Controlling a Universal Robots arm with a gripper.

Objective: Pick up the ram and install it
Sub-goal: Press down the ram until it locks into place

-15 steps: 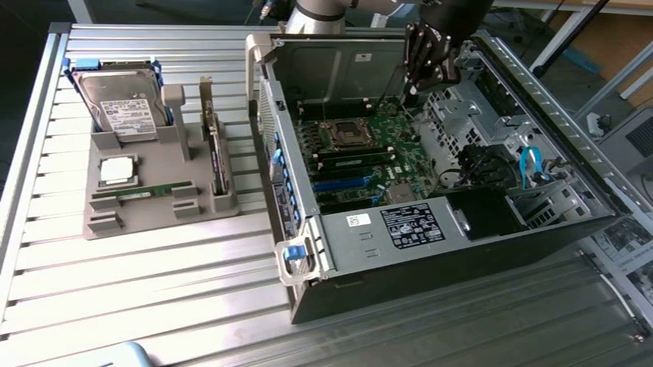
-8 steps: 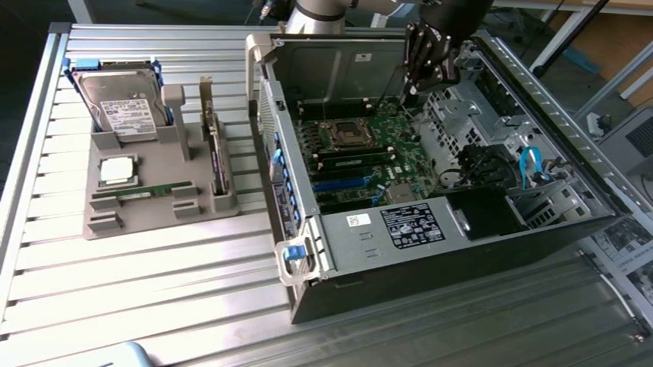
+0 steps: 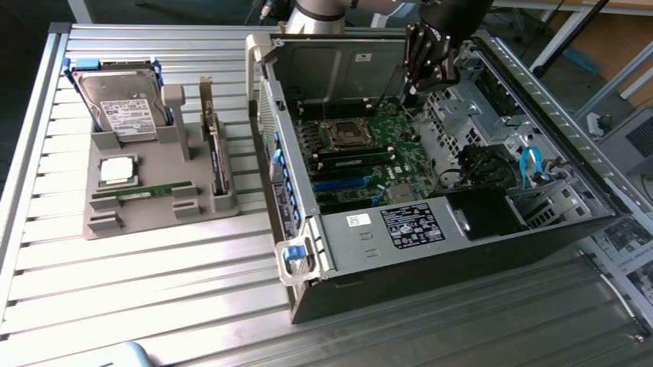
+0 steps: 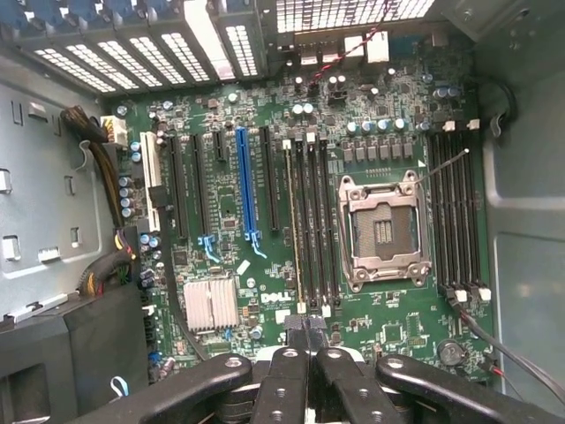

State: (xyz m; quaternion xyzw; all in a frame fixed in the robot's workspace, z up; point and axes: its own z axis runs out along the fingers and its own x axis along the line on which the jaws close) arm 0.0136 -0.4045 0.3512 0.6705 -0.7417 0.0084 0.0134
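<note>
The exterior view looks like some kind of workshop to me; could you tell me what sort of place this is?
Probably a robotics lab bench set up for PC assembly: an opened computer case lies on a slatted metal table, and a grey fixture tray holds a hard drive and other parts.

Ribbed metal table (image 3: 153, 290), bright daylight

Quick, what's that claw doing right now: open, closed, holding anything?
Claw: closed, fingers pressed together, over the motherboard inside the computer case. It isn't holding anything.

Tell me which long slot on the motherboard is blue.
The expansion slot flanked by black slots, between the white slot and the processor socket. It alone is bright blue.
</note>
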